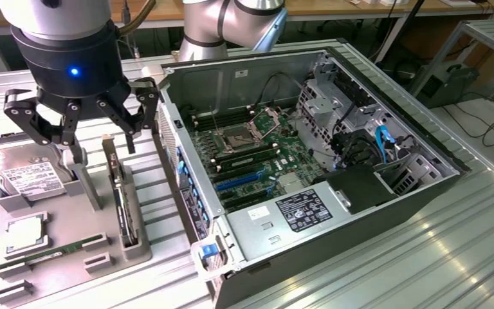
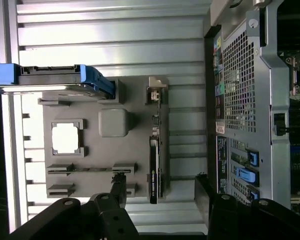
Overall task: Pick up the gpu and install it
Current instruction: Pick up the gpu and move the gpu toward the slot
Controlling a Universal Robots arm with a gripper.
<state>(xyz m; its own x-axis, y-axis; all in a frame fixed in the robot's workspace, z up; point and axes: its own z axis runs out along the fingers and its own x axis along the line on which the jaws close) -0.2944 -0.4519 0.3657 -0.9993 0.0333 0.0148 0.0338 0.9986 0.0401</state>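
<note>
Sitting on a table made of ribbed aluminium slats is an open PC case, side panel off, motherboard facing up. Behind it are wooden workbenches. Off to the exterior view's right there's a metal rack with cables lying on the floor. Just beside the case, on the exterior view's left, is a grey parts tray with a hard drive, a CPU and a RAM stick parked in it.

The gpu is in that same tray, standing on its long edge in a slot on the side nearest the case, so it's not in the motherboard yet. The gripper hangs over the card, toward the end nearest the exterior camera, spread wide and holding nothing. In the wrist view the card runs as a thin dark strip into the gap between the fingers. There's one on either side of its end, with bare tray and table showing between each finger and the card, so no contact as far as I can see. Can't really tell how far above the card the tips are.
</note>
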